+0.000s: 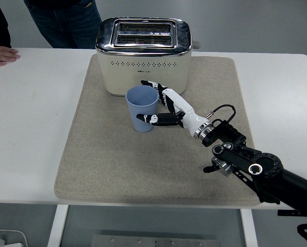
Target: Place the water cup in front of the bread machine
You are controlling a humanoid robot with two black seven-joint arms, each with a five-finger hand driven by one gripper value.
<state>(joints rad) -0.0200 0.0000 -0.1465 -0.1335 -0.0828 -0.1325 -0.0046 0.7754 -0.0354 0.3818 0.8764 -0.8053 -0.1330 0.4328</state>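
Head view showed the right hand (166, 109) opening around the blue water cup (142, 108), thumb on its near side and fingers behind it, the cup standing upright on the beige mat (102, 154) just in front of the cream bread machine (143, 54). The placing step looked close to done; the next move probably called for drawing back without tipping the cup. A person's hand (1, 53) rested on the white table (30, 128) at far left, well apart; nothing blocked the way
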